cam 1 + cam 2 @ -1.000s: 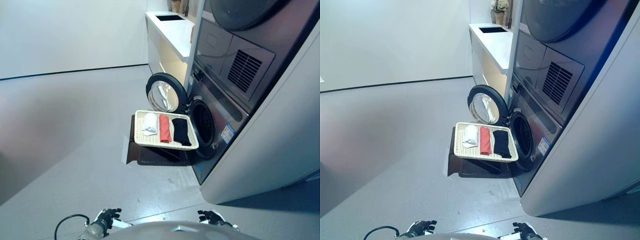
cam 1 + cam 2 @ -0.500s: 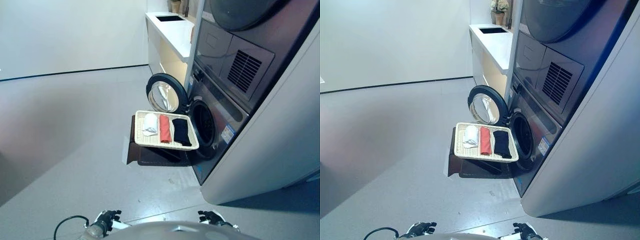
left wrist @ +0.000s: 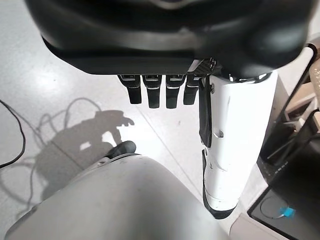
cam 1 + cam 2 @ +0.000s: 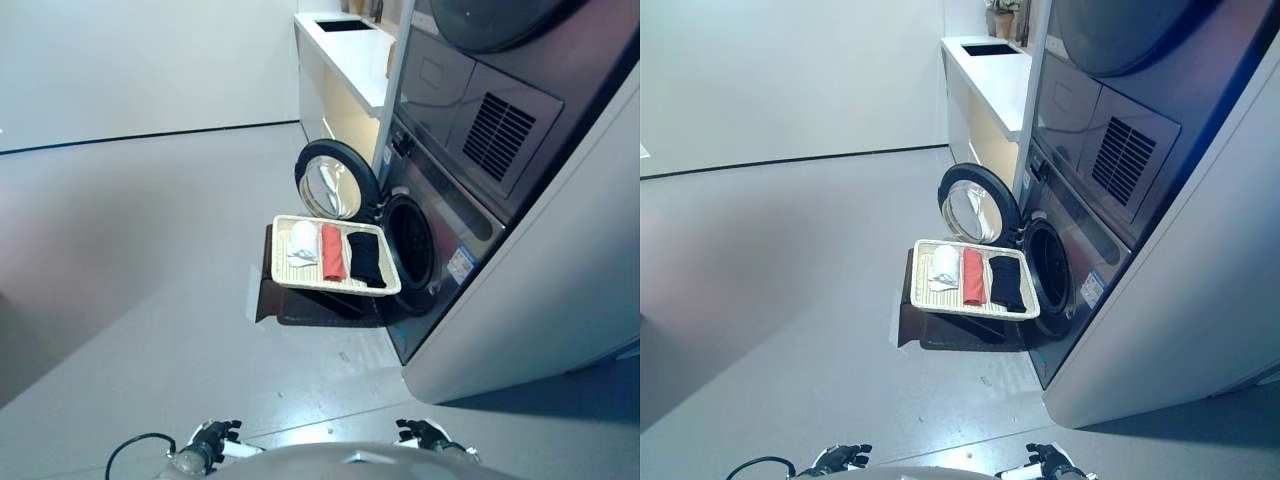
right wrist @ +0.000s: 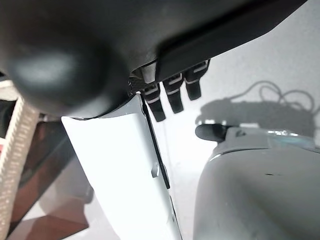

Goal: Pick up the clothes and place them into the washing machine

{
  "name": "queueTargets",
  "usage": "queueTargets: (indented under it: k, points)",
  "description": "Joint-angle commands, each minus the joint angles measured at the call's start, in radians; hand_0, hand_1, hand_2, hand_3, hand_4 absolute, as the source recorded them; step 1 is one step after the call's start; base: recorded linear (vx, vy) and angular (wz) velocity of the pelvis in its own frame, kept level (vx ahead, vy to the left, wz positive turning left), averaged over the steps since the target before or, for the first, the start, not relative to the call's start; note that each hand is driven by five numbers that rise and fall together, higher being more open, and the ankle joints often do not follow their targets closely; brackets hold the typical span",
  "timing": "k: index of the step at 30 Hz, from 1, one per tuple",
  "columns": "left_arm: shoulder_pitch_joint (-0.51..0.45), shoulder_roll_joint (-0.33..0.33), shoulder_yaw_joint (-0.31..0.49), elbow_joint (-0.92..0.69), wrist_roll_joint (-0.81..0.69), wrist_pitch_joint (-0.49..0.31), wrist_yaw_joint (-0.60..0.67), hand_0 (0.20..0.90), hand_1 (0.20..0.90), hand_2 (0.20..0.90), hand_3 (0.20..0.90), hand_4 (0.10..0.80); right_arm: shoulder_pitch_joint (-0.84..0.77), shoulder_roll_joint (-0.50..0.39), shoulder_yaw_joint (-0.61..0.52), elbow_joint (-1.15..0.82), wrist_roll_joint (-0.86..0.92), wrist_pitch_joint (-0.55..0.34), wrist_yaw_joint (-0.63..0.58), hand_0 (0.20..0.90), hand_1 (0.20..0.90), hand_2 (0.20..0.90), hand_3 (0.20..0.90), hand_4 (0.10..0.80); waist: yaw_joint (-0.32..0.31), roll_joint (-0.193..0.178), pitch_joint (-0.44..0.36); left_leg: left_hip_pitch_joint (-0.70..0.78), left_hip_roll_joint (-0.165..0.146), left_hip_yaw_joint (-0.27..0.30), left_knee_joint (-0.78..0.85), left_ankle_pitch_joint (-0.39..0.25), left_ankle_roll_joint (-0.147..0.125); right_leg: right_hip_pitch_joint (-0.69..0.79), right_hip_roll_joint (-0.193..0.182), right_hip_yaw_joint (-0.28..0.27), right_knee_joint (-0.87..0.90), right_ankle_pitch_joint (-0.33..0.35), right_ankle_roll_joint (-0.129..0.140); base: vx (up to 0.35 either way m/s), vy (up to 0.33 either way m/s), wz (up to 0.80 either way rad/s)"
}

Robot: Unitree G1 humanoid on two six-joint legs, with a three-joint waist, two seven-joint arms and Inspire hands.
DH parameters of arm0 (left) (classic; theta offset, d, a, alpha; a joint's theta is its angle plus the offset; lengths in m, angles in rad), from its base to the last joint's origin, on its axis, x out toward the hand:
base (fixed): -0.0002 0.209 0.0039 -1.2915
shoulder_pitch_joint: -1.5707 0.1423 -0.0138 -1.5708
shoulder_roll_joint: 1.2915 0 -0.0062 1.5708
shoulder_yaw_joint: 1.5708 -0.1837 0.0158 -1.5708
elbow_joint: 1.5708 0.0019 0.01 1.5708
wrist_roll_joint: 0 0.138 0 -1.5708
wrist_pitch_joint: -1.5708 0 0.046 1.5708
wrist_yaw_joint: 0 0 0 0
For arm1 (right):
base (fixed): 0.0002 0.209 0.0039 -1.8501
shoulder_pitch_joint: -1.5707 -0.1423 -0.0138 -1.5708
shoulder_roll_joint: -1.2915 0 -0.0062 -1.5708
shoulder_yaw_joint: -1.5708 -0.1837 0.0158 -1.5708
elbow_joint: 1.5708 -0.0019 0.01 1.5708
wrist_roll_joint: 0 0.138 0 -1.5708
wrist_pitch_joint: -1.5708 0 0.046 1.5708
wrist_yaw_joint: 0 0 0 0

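One cream basket (image 4: 284,272) holds three folded clothes: one white (image 4: 304,241), one red (image 4: 332,251), one black (image 4: 365,257). One dark stand (image 4: 300,303) sits beneath. One washing machine (image 4: 440,215), mid-right, has one round door (image 4: 335,180).

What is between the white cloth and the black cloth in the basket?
The red cloth lies between the white cloth and the black cloth in the basket, shown in both eye views.

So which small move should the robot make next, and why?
Probably step closer to the tray. Both hands, left and right, hang open and empty, far from the clothes, and the washing machine door is already open.
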Motion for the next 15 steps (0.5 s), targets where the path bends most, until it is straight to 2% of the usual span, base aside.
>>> queueTargets:
  k: [1,3,5,7,8,11,12,13,14,15]
  points:
    - [-0.107,-0.029,0.034,0.04,-0.023,-0.018,0.009,0.9,0.9,0.9,0.9,0.8,-0.06,-0.07,0.012,0.064,-0.019,0.028,-0.005,0.9,0.9,0.9,0.9,0.8,0.016,-0.002,0.06,-0.063,-0.05,-0.064,0.046,-0.019,-0.003,-0.048,-0.02,-0.028,0.142,-0.035,0.023,0.058,0.139,-0.07]
    - [-0.114,-0.015,0.044,0.039,-0.023,-0.018,0.008,0.9,0.9,0.9,0.9,0.8,-0.062,-0.071,0.003,0.058,-0.011,0.022,-0.005,0.9,0.9,0.9,0.9,0.8,0.016,-0.003,0.072,-0.057,-0.054,-0.073,0.06,-0.036,0.013,-0.092,-0.013,-0.028,0.272,-0.041,0.017,0.072,0.131,-0.09]
    - [-0.123,0.002,0.047,0.042,-0.016,-0.016,0.009,0.9,0.9,0.9,0.9,0.8,-0.061,-0.069,-0.003,0.055,-0.002,0.017,-0.004,0.9,0.9,0.9,0.9,0.8,0.004,0.0,0.095,-0.042,-0.047,-0.092,0.077,-0.051,0.024,-0.152,-0.002,-0.023,0.407,-0.014,0.013,0.076,0.09,-0.17]
    - [-0.128,0.012,0.051,0.043,-0.013,-0.013,0.01,0.9,0.9,0.9,0.9,0.8,-0.057,-0.067,-0.009,0.055,0.004,0.016,0.0,0.9,0.9,0.9,0.9,0.8,-0.004,-0.002,0.106,-0.032,-0.044,-0.101,0.091,-0.064,0.027,-0.179,0.005,-0.017,0.459,-0.005,0.011,0.167,0.038,-0.23]
    - [-0.128,0.022,0.054,0.045,-0.012,-0.015,0.008,0.9,0.9,0.9,0.9,0.8,-0.047,-0.066,-0.016,0.061,0.009,0.013,0.002,0.9,0.9,0.9,0.9,0.8,-0.017,-0.002,0.114,-0.007,-0.04,-0.123,0.098,-0.083,0.027,-0.236,0.025,-0.011,0.465,-0.002,0.0,0.351,0.014,-0.09]
    - [-0.128,0.026,0.059,0.05,-0.016,-0.018,0.007,0.9,0.9,0.9,0.9,0.8,-0.035,-0.071,-0.028,0.071,0.012,0.013,0.008,0.9,0.9,0.9,0.9,0.8,-0.037,-0.005,0.12,0.052,-0.039,-0.153,0.098,-0.12,0.018,-0.277,0.021,-0.022,0.369,0.008,-0.005,0.347,-0.062,0.09]
    - [-0.129,0.025,0.061,0.056,-0.016,-0.023,0.008,0.9,0.9,0.9,0.9,0.8,-0.029,-0.071,-0.036,0.077,0.01,0.015,0.01,0.9,0.9,0.9,0.9,0.8,-0.058,-0.016,0.121,0.104,-0.039,-0.18,0.09,-0.146,0.005,-0.311,-0.003,-0.015,0.25,0.063,0.012,0.277,-0.076,0.3]
    - [-0.129,0.024,0.061,0.057,-0.016,-0.023,0.008,0.9,0.9,0.9,0.9,0.8,-0.028,-0.072,-0.036,0.077,0.01,0.015,0.01,0.9,0.9,0.9,0.9,0.8,-0.058,-0.011,0.124,0.11,-0.033,-0.18,0.09,-0.15,0.004,-0.303,0.002,-0.018,0.245,0.063,0.012,0.59,-0.156,0.46]
    - [-0.136,0.024,0.064,0.067,-0.019,-0.028,0.012,0.9,0.9,0.9,0.9,0.8,-0.019,-0.068,-0.044,0.081,0.004,0.018,0.016,0.9,0.9,0.9,0.9,0.8,-0.085,-0.007,0.125,0.176,-0.011,-0.211,0.068,-0.174,-0.014,-0.355,-0.008,-0.014,0.097,0.139,0.036,0.336,-0.08,0.38]
    - [-0.136,0.024,0.064,0.067,-0.019,-0.028,0.012,0.9,0.9,0.9,0.9,0.8,-0.019,-0.068,-0.044,0.081,0.004,0.018,0.016,0.9,0.9,0.9,0.9,0.8,-0.085,-0.006,0.127,0.177,-0.01,-0.211,0.067,-0.175,-0.014,-0.353,-0.007,-0.014,0.096,0.14,0.035,0.473,-0.116,0.4]
